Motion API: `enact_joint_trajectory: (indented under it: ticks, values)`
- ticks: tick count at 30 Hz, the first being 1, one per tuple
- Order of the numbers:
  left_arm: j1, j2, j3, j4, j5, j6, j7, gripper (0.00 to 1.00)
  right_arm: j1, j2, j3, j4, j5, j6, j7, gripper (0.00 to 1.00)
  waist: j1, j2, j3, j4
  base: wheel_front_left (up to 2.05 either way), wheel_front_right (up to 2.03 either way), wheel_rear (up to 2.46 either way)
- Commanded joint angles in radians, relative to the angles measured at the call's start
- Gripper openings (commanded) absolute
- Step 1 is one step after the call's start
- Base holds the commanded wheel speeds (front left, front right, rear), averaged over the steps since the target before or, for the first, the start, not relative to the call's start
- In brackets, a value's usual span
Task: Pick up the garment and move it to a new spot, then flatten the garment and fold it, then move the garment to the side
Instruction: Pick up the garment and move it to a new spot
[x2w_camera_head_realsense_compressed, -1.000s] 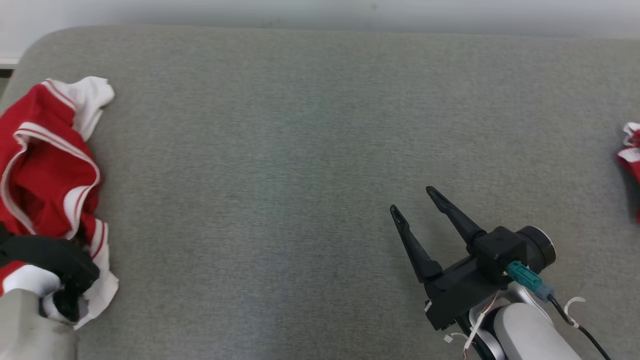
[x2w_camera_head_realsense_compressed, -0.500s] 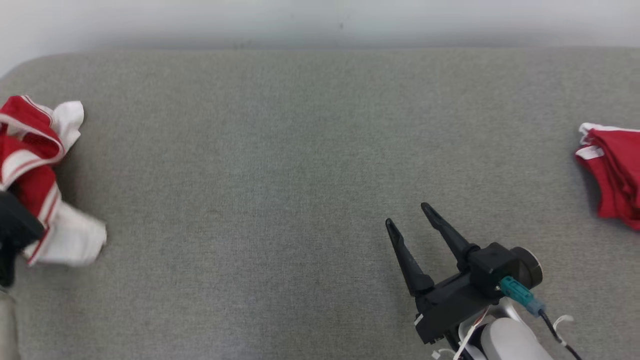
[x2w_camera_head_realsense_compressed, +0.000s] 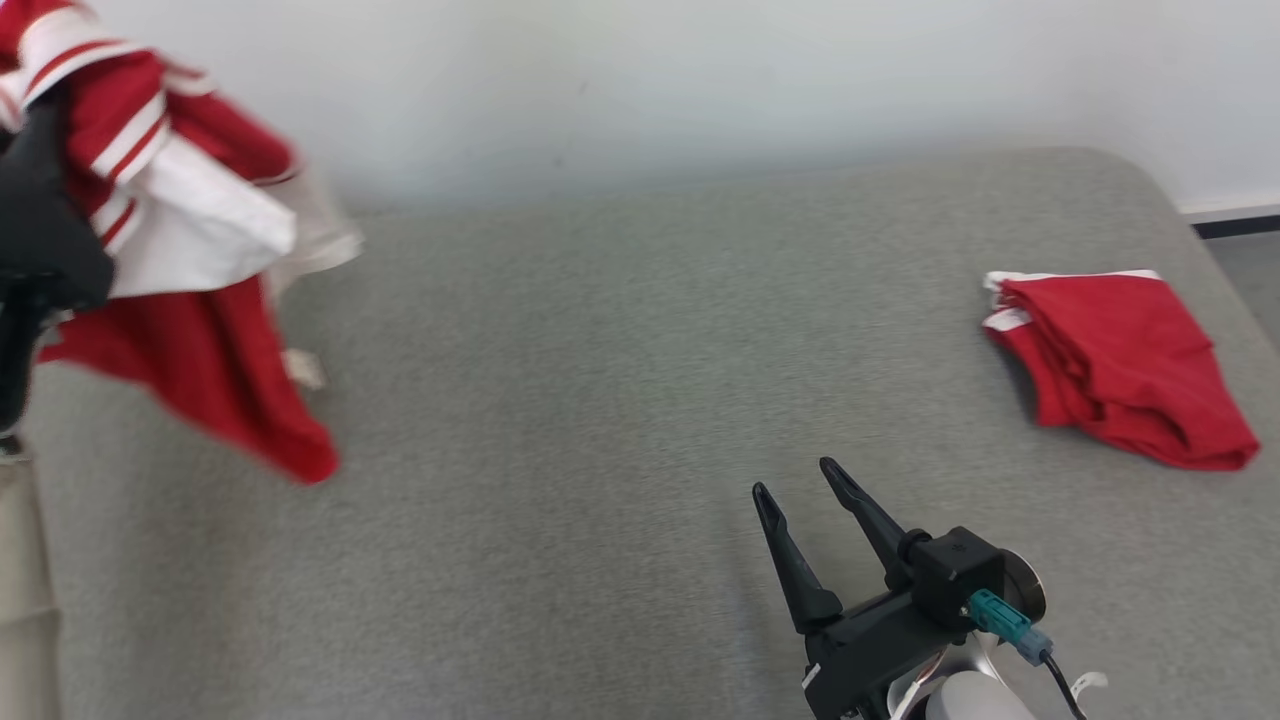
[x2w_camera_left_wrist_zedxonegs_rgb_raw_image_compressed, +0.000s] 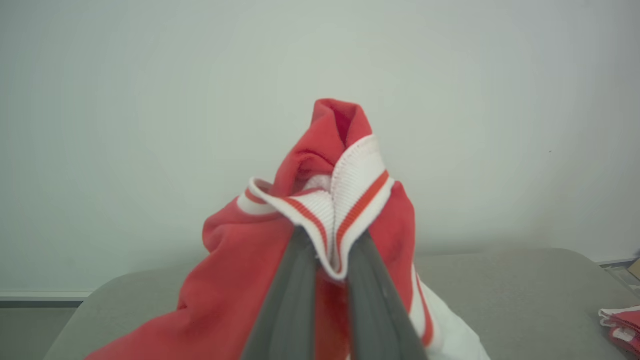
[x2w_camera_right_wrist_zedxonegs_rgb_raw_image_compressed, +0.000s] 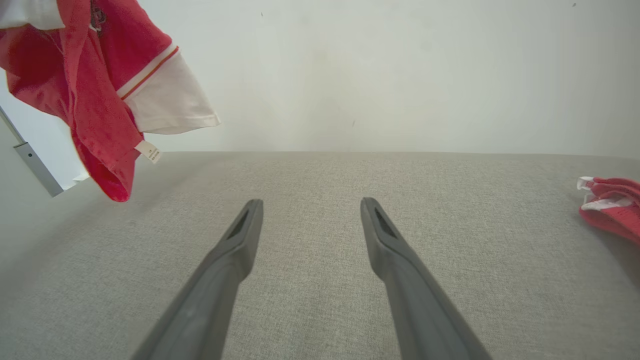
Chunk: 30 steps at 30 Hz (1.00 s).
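- The garment (x2w_camera_head_realsense_compressed: 215, 400) is pinched at a red-and-white ribbed cuff between the fingers of the left gripper (x2w_camera_left_wrist_zedxonegs_rgb_raw_image_compressed: 332, 242), which is clamped tight on it.
- It is hung in the air above the left end of the grey table (x2w_camera_head_realsense_compressed: 560, 420), with the red hem dangling free.
- The right gripper (x2w_camera_head_realsense_compressed: 795, 478) is spread wide with nothing gripped, low over the table's near edge.
- A second red garment (x2w_camera_head_realsense_compressed: 1120, 385) is laid folded at the table's right end.

No wording can be read. A small white care label (x2w_camera_right_wrist_zedxonegs_rgb_raw_image_compressed: 148, 151) is seen near the lower tip of the hanging red-and-white garment (x2w_camera_right_wrist_zedxonegs_rgb_raw_image_compressed: 97, 115); its print is too small to be made out. A dark emblem (x2w_camera_right_wrist_zedxonegs_rgb_raw_image_compressed: 95, 12) near the garment's top is blurred.
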Motion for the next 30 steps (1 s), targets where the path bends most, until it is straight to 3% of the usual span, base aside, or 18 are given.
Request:
enact_joint_trajectory:
  ticks: [1,6,11,16,23,24,25,30]
  values:
    - [0.0,-0.013,-0.013,-0.031,-0.001,-0.006,-0.001,0.0,0.011,0.004,-0.001,0.006,0.005,-0.003,-0.006,1.0,0.0,0.0,-0.063,-0.085,0.0,0.0,0.0]
    - [0.007,-0.102,-0.075,-0.137,-0.019,-0.003,-0.034,0.0,0.007,0.003,-0.002,0.019,0.002,-0.003,-0.015,1.0,0.0,0.0,-0.073,-0.151,0.0,0.0,0.0]
    - [0.069,-0.178,-0.117,-0.145,-0.018,0.003,-0.105,0.0,-0.011,0.002,0.004,0.014,-0.005,-0.003,-0.017,1.0,0.0,0.0,-0.055,-0.214,0.0,0.0,0.0]
    - [0.13,-0.221,-0.144,-0.088,-0.022,0.008,-0.159,0.0,-0.013,0.001,0.001,0.011,-0.008,-0.003,-0.02,1.0,0.0,0.0,-0.029,-0.247,0.0,0.0,0.0]
    - [0.212,-0.238,-0.224,0.114,0.029,-0.003,-0.305,0.0,-0.024,0.007,-0.001,0.009,-0.006,-0.003,-0.021,1.0,0.0,0.0,0.017,-0.265,0.0,0.0,0.0]
    - [0.221,-0.237,-0.24,0.148,0.043,-0.005,-0.32,0.24,-0.025,0.007,-0.003,0.009,-0.007,-0.003,-0.021,1.0,0.0,0.0,0.02,-0.264,0.0,0.0,0.0]
    - [0.23,-0.238,-0.251,0.183,0.053,-0.005,-0.331,1.0,-0.025,0.008,-0.005,0.009,-0.009,-0.003,-0.021,1.0,0.0,0.0,0.021,-0.263,0.0,0.0,0.0]
    - [0.249,-0.251,-0.296,0.283,0.054,-0.01,-0.383,1.0,-0.007,0.005,-0.036,0.009,-0.018,-0.003,-0.021,1.0,0.0,0.0,0.01,-0.228,0.0,0.0,0.0]
